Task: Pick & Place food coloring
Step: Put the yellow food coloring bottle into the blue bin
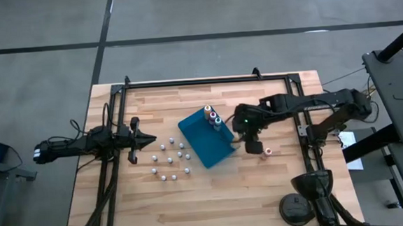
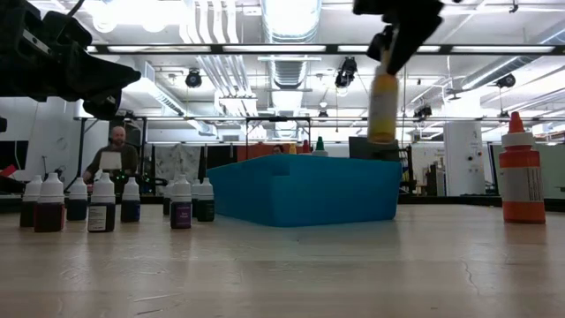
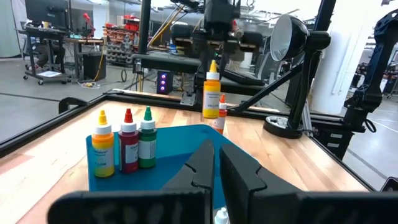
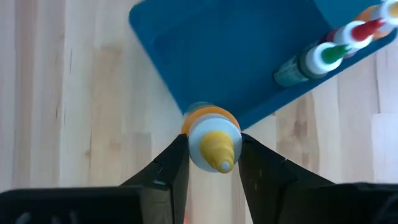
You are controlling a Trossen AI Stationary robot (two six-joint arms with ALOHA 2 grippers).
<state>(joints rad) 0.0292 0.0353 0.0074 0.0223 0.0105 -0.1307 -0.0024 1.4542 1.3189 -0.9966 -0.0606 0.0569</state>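
Dangling off the table, the yellow bottle [image 4: 211, 140] has an orange-yellow body, white collar and yellow cone tip, pinched by the right gripper [image 4: 210, 163] right over the tray [image 1: 205, 142] rim at its 4 o'clock corner. Three bottles [image 3: 127, 142] stand along the tray's 1 o'clock edge, leaving bare tray floor, and one orange bottle [image 2: 522, 177] stands on bare wood at 4 o'clock. Small white-capped bottles [image 1: 169, 159] cluster at 8 o'clock, where the left gripper [image 1: 149, 138] sits closed and empty at 9.

Blue tray [image 1: 205, 142], yellow-capped bottle [image 4: 214, 139], wht-topped minis [image 2: 104, 202]
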